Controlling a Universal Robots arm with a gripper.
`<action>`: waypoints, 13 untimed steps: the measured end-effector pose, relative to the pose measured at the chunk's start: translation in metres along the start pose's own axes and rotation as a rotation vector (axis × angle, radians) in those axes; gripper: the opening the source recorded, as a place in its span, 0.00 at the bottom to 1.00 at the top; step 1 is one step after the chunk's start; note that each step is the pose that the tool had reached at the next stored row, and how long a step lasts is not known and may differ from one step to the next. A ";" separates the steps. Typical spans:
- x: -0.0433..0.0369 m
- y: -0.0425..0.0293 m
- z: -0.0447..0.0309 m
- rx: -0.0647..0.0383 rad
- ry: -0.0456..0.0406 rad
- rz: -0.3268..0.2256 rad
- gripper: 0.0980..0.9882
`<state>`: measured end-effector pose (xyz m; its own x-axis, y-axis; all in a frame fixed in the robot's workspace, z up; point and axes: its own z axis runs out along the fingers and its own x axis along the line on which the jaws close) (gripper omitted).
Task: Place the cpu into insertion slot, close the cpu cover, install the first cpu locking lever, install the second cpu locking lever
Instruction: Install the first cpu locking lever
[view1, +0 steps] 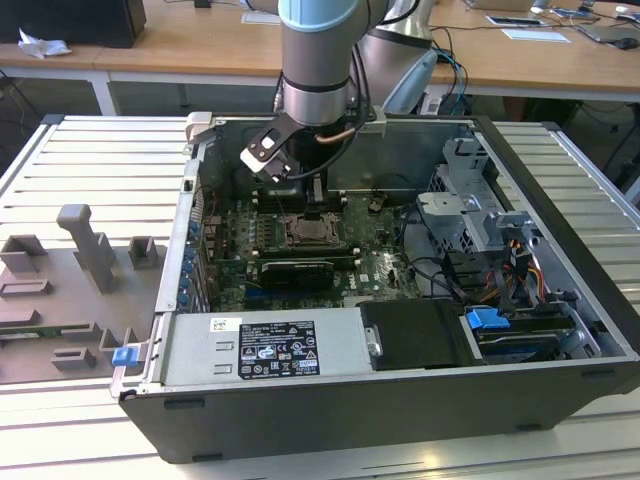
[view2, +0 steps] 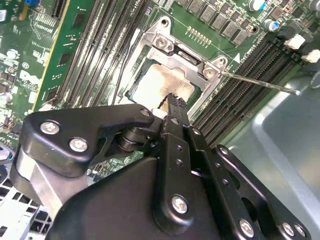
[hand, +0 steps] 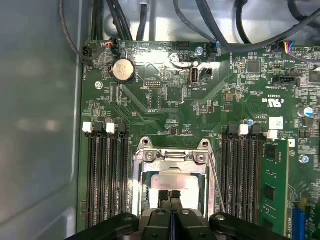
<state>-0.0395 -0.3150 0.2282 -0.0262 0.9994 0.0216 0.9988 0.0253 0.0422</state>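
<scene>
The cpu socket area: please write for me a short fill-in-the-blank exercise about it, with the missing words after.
1. Through the square window of the silvery cover shows the pale face of the ____.
2. The pincer, over that face, has its fingertips ____, not open.
3. Long black memory slots run on ____ sides of the cover.
4. The board is ____ in colour.
Missing words: cpu, shut, both, green.
</scene>
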 end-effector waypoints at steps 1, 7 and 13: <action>0.0001 0.0002 -0.0054 0.000 0.0000 0.000 0.01; 0.0005 0.0010 -0.0224 0.000 -0.0005 0.000 0.01; 0.0008 0.0013 -0.0319 0.001 0.0001 -0.064 0.01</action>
<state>-0.0396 -0.3149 0.2601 -0.0896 0.9958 0.0190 0.9952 0.0887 0.0422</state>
